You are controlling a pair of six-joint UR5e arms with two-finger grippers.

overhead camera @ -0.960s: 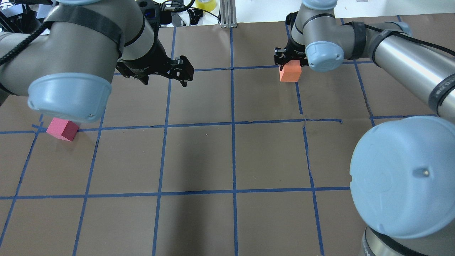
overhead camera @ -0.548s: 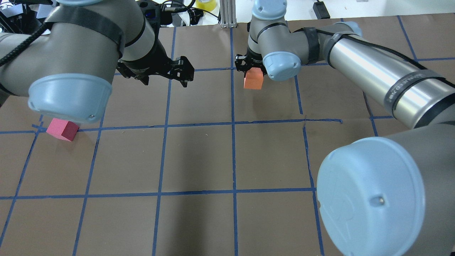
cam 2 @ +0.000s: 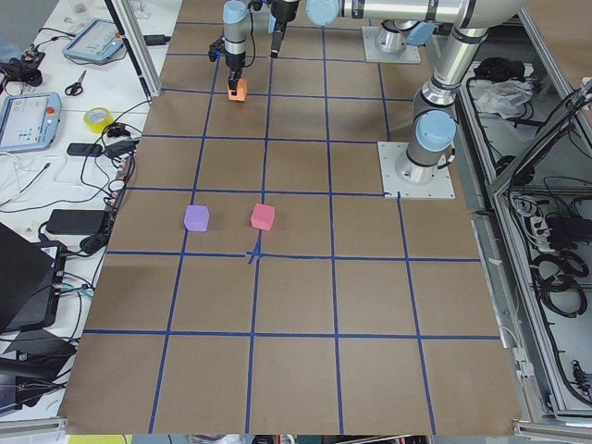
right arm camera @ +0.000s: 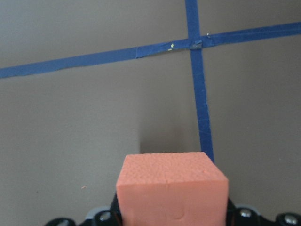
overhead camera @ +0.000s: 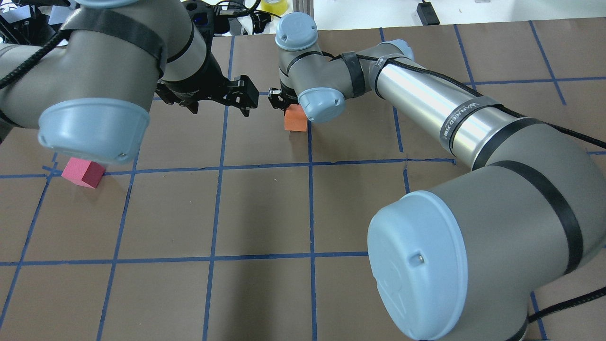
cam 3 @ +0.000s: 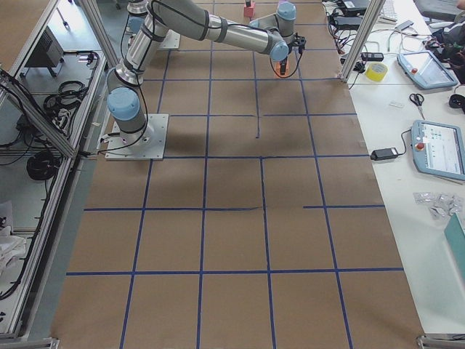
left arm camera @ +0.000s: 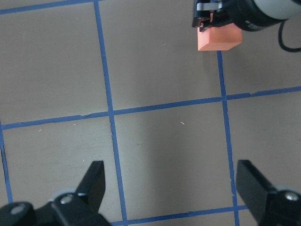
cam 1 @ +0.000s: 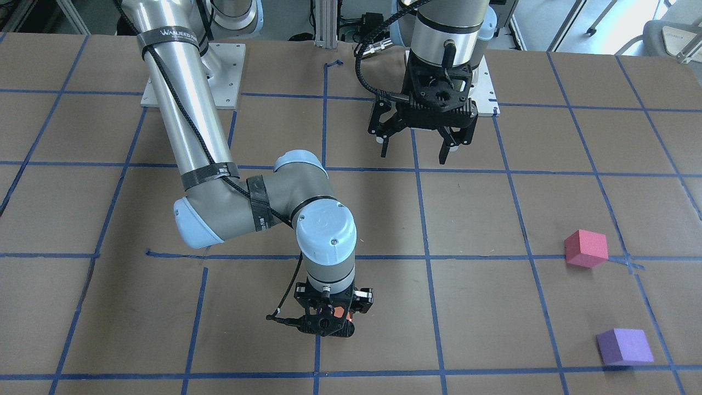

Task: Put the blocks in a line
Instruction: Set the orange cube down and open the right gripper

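My right gripper (overhead camera: pixel 286 105) is shut on the orange block (overhead camera: pixel 296 124) and holds it low over a vertical blue tape line at the far middle of the table; the block also shows in the right wrist view (right arm camera: pixel 171 188) and the left wrist view (left arm camera: pixel 218 38). My left gripper (overhead camera: pixel 220 108) is open and empty, just left of the orange block, its fingers (left arm camera: pixel 94 183) spread wide. The pinkish-red block (overhead camera: pixel 83 172) lies at the left, partly under my left elbow. The purple block (cam 1: pixel 624 346) lies beyond it, hidden in the overhead view.
The table (overhead camera: pixel 265 213) is brown paper with a blue tape grid. My two arms reach close together at the far middle. A yellow tape roll (overhead camera: pixel 273 5) and cables lie past the far edge. Tablets (cam 2: pixel 30 120) sit on a side bench.
My right arm has swung left, carrying the orange block from right of centre to the centre tape line near my left gripper. The left arm and pinkish-red block have not moved.
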